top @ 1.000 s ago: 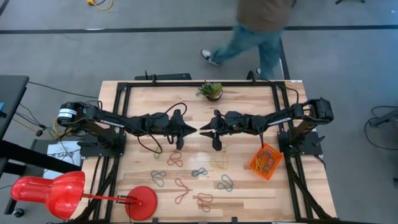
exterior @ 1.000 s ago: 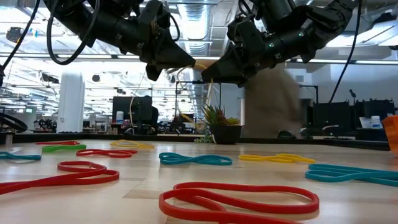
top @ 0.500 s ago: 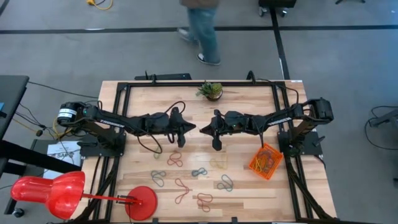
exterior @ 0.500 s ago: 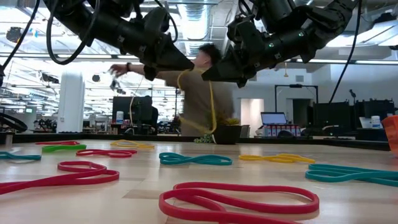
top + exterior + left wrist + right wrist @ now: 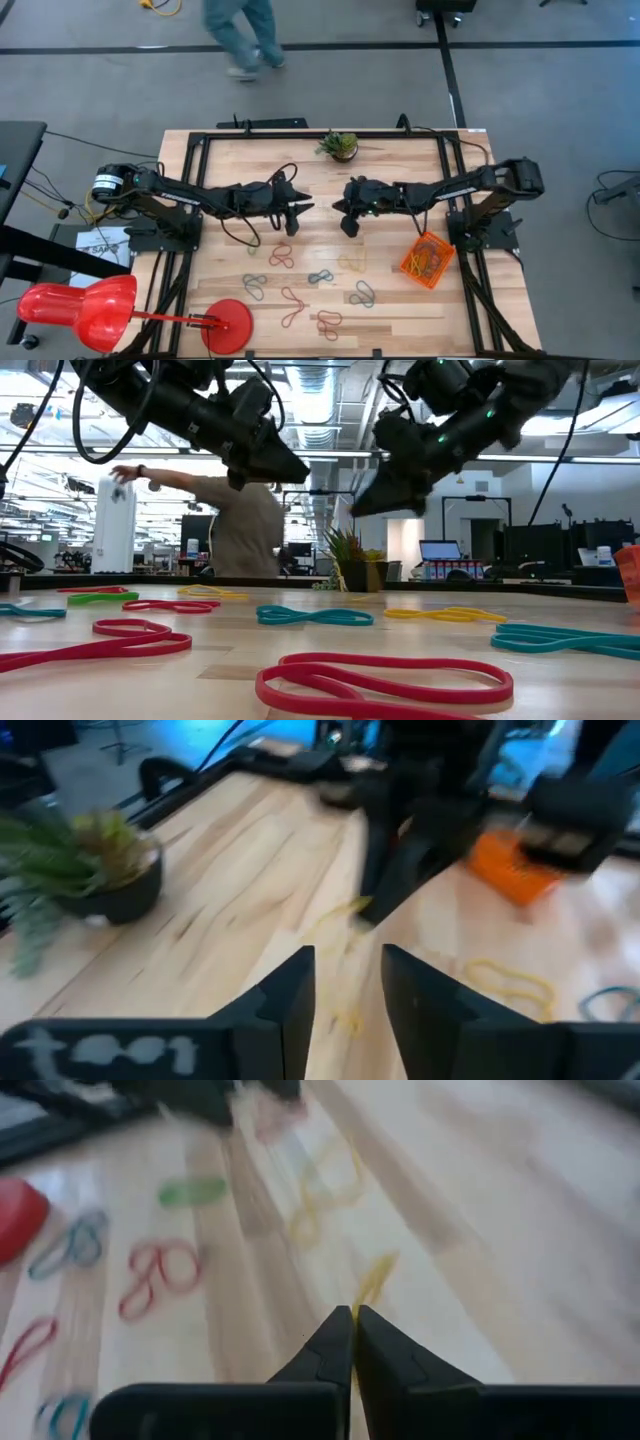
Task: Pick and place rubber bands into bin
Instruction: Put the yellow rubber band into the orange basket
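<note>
Several rubber bands (image 5: 320,277) in red, green, yellow and grey-blue lie flat on the near half of the wooden table; the low view shows them too (image 5: 315,616). The orange bin (image 5: 427,258) stands at the right with bands inside. My right gripper (image 5: 338,208) hovers above the table's middle, shut on a yellow rubber band (image 5: 375,1280). My left gripper (image 5: 306,207) faces it a short way to the left, open and empty; the gap between its fingers shows in the left wrist view (image 5: 348,985). My right gripper pinches the yellow rubber band between its shut fingertips. A short yellow length (image 5: 372,1285) shows just past the tips, also seen at the gripper's tip from the left wrist view (image 5: 338,913). The fingers slant down toward the table's left. The band is clear of the table.
A small potted plant (image 5: 340,146) stands at the far middle edge. A red lamp with a round base (image 5: 228,325) sits at the near left. Black cables (image 5: 240,235) loop under my left arm. A person (image 5: 245,35) walks on the floor beyond the table.
My two grippers, tip to tip a second ago with the yellow band between them, have drawn apart: the right has moved a little toward the table's right. The band hung as a loop half a second ago. The person has walked leftward behind the table.
</note>
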